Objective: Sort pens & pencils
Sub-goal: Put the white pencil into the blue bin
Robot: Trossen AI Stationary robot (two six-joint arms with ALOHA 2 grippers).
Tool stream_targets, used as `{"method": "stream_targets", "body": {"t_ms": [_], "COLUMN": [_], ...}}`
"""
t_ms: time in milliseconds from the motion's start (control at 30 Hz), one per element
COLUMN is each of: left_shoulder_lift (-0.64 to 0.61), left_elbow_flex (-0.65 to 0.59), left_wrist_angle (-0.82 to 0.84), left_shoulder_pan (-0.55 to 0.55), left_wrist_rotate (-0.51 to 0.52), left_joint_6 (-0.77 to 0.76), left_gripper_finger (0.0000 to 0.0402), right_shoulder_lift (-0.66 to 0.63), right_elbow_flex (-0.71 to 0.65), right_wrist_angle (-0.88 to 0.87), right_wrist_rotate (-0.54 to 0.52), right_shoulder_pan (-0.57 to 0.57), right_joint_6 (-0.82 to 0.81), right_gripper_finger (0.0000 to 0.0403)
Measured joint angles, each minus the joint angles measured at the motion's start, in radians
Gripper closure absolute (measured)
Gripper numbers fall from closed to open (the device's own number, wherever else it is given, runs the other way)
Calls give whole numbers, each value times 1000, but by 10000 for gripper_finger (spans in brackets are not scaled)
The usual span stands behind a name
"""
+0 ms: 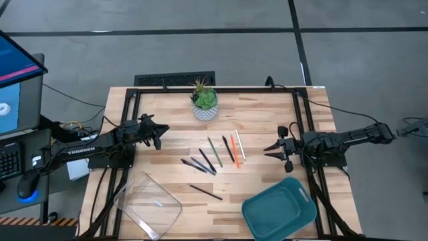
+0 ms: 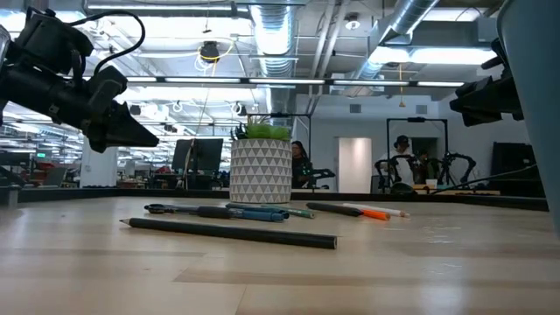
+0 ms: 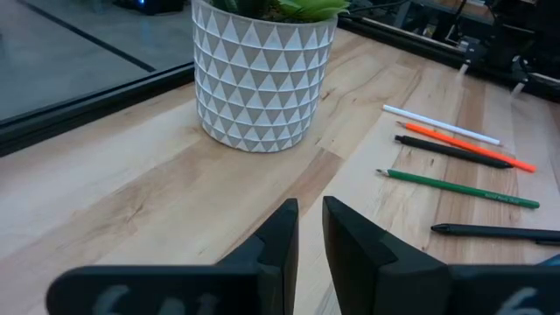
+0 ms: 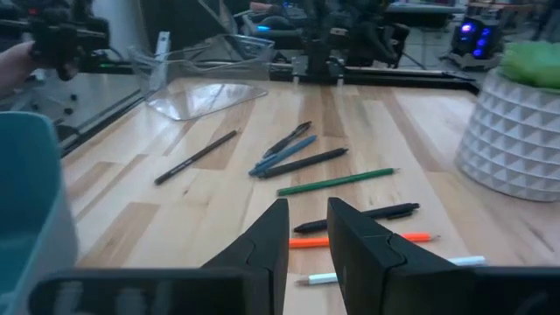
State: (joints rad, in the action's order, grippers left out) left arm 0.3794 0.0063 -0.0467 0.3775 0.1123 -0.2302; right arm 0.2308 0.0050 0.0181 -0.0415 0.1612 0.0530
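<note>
1. Wooden butcher-block table carries every one of the thin pens and pencils: a fan of white, orange, black, green and blue-grey sticks at its middle, one lone black pencil nearer the trays.
2. Nothing sorted: the clear plastic tray and teal bin look empty.
3. The left gripper hovers beside the white patterned plant pot, fingers narrowly parted, grasping nothing.
4. The right gripper hangs just beside the white pencil, likewise slightly parted, empty.
5. Next, I'd judge, it must spread wider, drop, pinch.
</note>
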Motion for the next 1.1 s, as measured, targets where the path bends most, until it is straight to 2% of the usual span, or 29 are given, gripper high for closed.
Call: {"method": "stream_targets", "body": {"t_ms": [233, 467, 600, 767, 867, 1100], "left_shoulder_lift": [0, 0, 0, 0, 0, 0], "left_elbow_flex": [0, 0, 0, 0, 0, 0], "left_wrist_angle": [0, 0, 0, -4, -6, -4], "left_shoulder_pan": [0, 0, 0, 0, 0, 0], "left_wrist_rotate": [0, 0, 0, 1, 2, 2], "left_joint_6": [0, 8, 8, -64, -85, -79], "left_gripper_finger": [356, 356, 356, 356, 356, 356], "right_shoulder_lift": [0, 0, 0, 0, 0, 0], "right_elbow_flex": [0, 0, 0, 0, 0, 0], "right_wrist_angle": [16, 37, 61, 191, 237, 220], "right_wrist_rotate": [-21, -102, -236, -379, -390, -383], "right_shoulder_pan": [0, 0, 0, 0, 0, 0], "right_joint_6": [0, 0, -1, 3, 7, 7], "right_gripper_finger": [300, 300, 300, 300, 300, 300]}}
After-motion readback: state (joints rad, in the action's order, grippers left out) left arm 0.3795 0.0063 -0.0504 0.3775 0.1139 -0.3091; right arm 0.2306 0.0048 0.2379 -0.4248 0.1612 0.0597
